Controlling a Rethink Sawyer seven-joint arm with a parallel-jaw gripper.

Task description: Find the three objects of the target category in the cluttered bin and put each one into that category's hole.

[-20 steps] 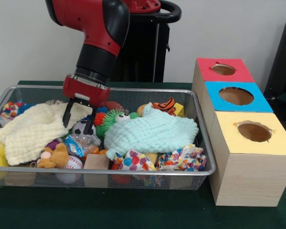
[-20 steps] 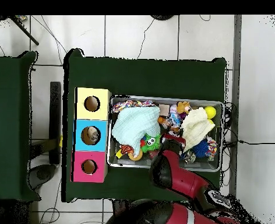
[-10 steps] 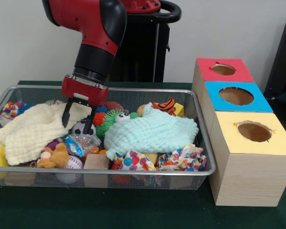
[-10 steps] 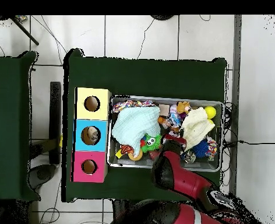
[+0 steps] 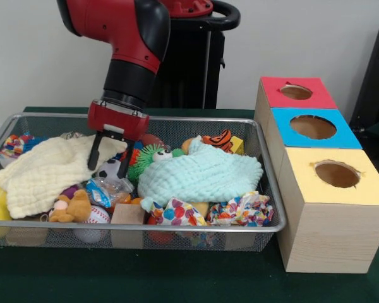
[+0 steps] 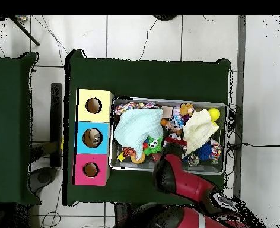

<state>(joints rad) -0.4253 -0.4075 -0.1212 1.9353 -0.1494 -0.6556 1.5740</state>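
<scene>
Search step: my claw [image 5: 108, 164], spread and empty, hangs over the soccer ball [image 5: 112, 170] at left centre; next, lower and pinch.

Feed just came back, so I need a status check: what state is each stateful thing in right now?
Gripper: open, empty, over the black-and-white ball.
Wire mesh bin: full of clutter.
Mint cloth: crumpled, covering toys.
Cream cloth: crumpled, draped over toys.
Red, blue, yellow box holes: unobstructed.
</scene>
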